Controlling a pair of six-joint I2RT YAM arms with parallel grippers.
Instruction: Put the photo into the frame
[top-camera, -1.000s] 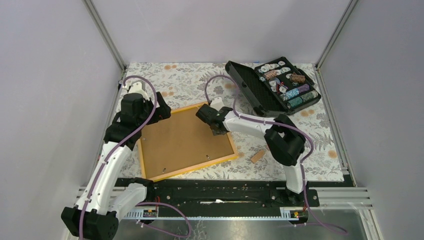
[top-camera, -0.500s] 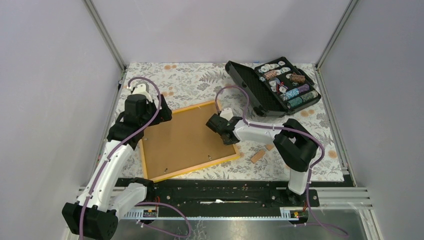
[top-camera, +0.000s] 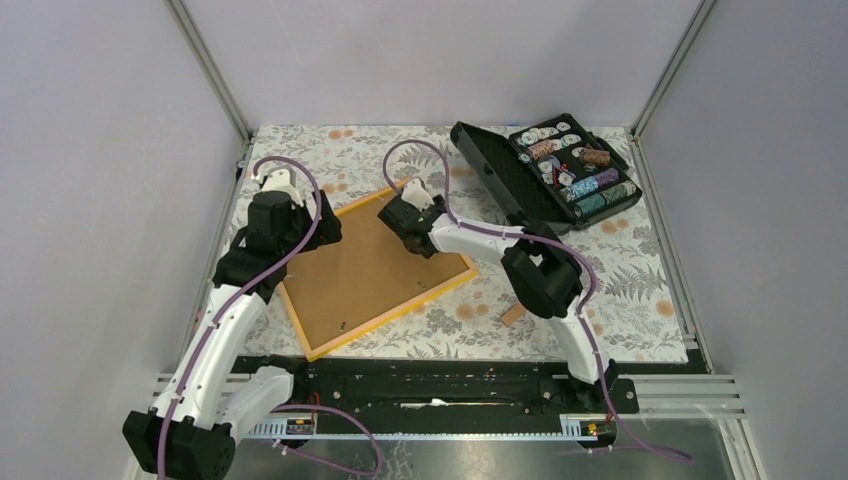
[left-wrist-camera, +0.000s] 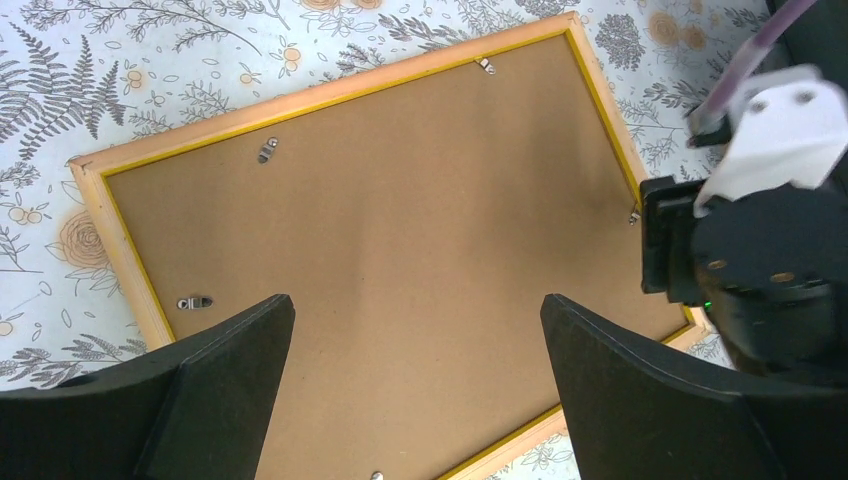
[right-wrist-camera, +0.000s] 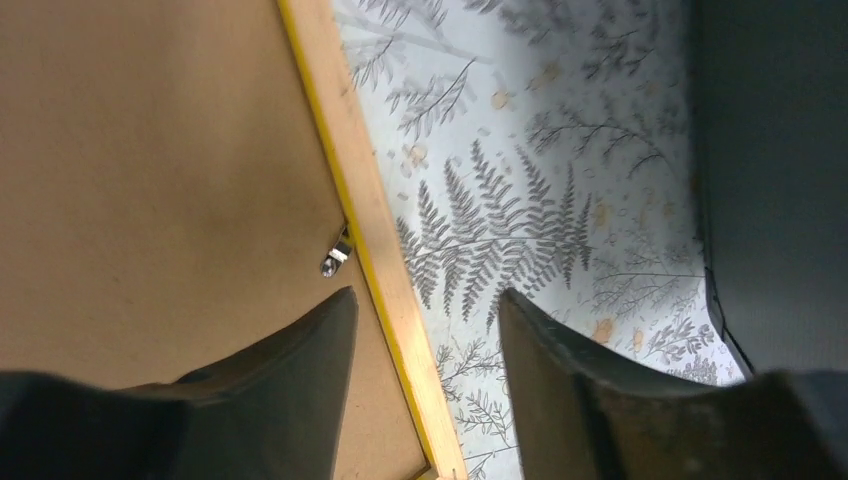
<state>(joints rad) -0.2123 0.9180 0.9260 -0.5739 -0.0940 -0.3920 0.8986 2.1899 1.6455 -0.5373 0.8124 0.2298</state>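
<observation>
The frame (top-camera: 365, 280) lies back up on the patterned cloth, turned at an angle, its brown board (left-wrist-camera: 400, 200) and yellow border showing. The photo is not in view. My left gripper (top-camera: 322, 228) hangs open above the frame's left part, nothing between its wide jaws (left-wrist-camera: 418, 310). My right gripper (top-camera: 405, 222) is open over the frame's far right side. One finger is above the board and the other above the cloth, with the border (right-wrist-camera: 375, 230) running between them (right-wrist-camera: 425, 305). A small metal clip (right-wrist-camera: 337, 255) sits just ahead of the left finger.
An open black case of chips (top-camera: 545, 170) stands at the back right, its lid (right-wrist-camera: 775, 170) close to the right gripper. A small wooden block (top-camera: 513, 315) lies on the cloth near the right arm. Metal posts and grey walls enclose the table.
The frame has turned anticlockwise and its right side has swung away from the wooden block. My right gripper moved back and left along that edge. The left gripper has hardly moved.
</observation>
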